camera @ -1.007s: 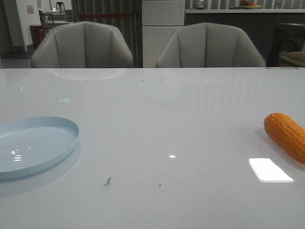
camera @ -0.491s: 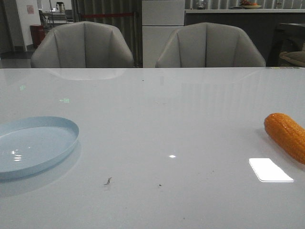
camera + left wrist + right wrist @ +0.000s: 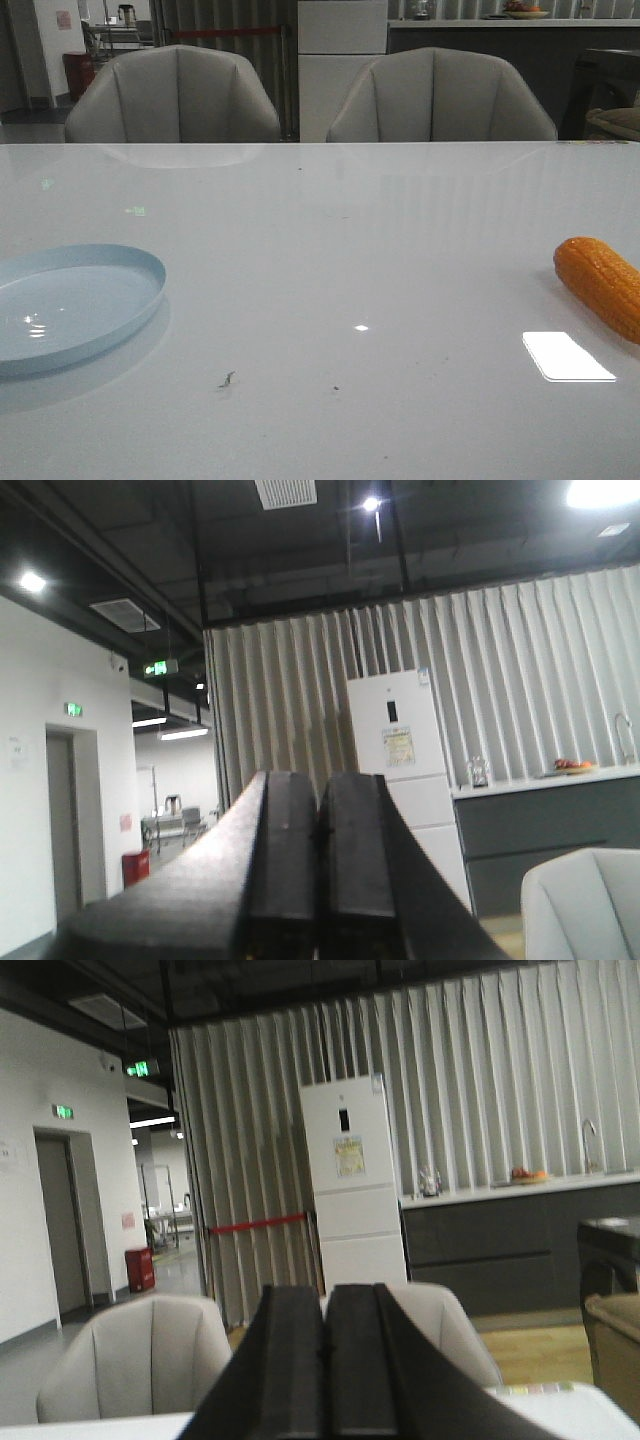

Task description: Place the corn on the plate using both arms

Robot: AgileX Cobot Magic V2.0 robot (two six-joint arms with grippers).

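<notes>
The orange corn [image 3: 605,285] lies on the white table at the right edge of the front view, partly cut off by the frame. The pale-blue plate [image 3: 70,305] sits at the left edge, empty. Neither arm shows in the front view. My left gripper [image 3: 320,805] is shut and empty, pointing up at the room. My right gripper [image 3: 325,1315] is shut and empty, pointing level at the chairs. Corn and plate do not show in either wrist view.
Two grey chairs [image 3: 175,95] [image 3: 440,95] stand behind the table's far edge. A bright light patch [image 3: 567,357] reflects on the table near the corn. A white fridge [image 3: 350,1185] and a counter stand farther back.
</notes>
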